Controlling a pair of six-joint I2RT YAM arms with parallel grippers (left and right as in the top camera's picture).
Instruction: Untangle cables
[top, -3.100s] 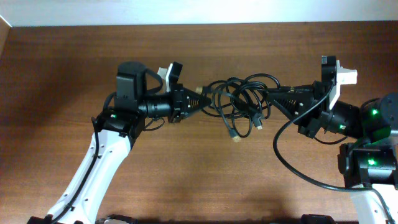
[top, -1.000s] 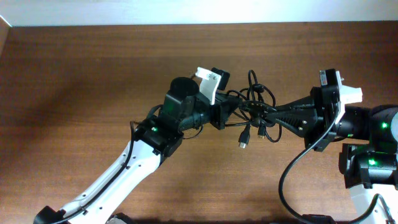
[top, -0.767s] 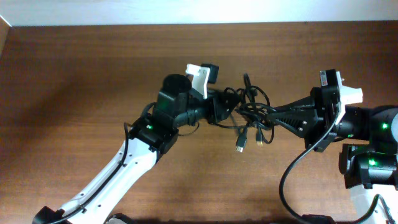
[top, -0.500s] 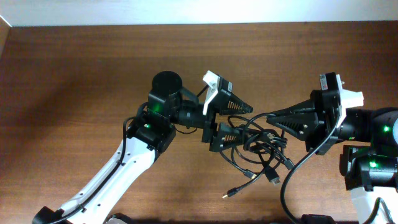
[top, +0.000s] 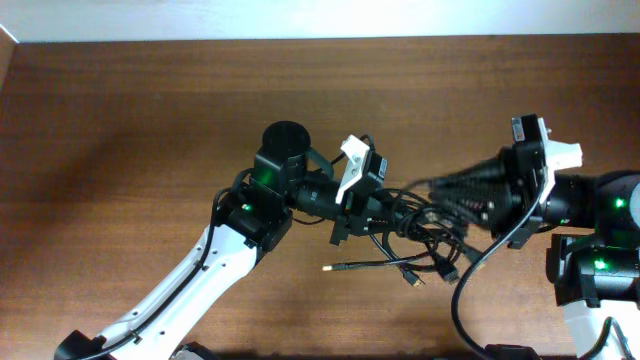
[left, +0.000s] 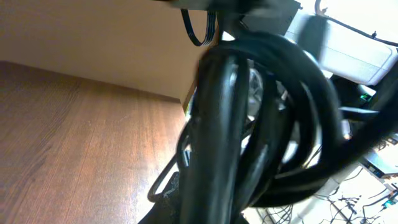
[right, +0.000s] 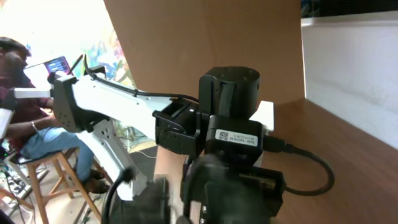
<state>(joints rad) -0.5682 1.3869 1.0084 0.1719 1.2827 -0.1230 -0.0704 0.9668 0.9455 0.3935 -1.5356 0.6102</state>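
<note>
The cables (top: 415, 225) hang as one loose black knot between the two end effectors, gripped in the fingertips of the left one. The left end effector (top: 372, 208) points toward the right one and sits against the near edge of the knot, with cords crossing over its front. From above its fingers run in among those cords, and they are nearly shut and hold the cables. In the left wrist view the cables (left: 224, 124) fill the middle of the picture as thick, out-of-focus black strands right in front of the lens. They hide the fingers there, and the brown surface (left: 74, 143) shows behind them.

The right end effector (top: 437, 190) faces the left one and looks smeared in the overhead view. Its fingers stand a little apart and are opening, so it is not closed on the cables. The right wrist view shows only dark blurred shapes low in the frame, with the left arm (right: 112, 115) beyond them.

Below both end effectors four loose ends trail from the knot. A gold-tipped plug (top: 330, 268) lies farthest out, below the left end effector. A second plug (top: 413, 281) lies below the gap between the two. A third and a fourth plug (top: 447, 268) lie under the right end effector. A thicker wire (top: 458, 300) curves down from the right arm, apart from the knot. The rest of the wooden surface (top: 120, 120) lies to the far side of the left arm.
</note>
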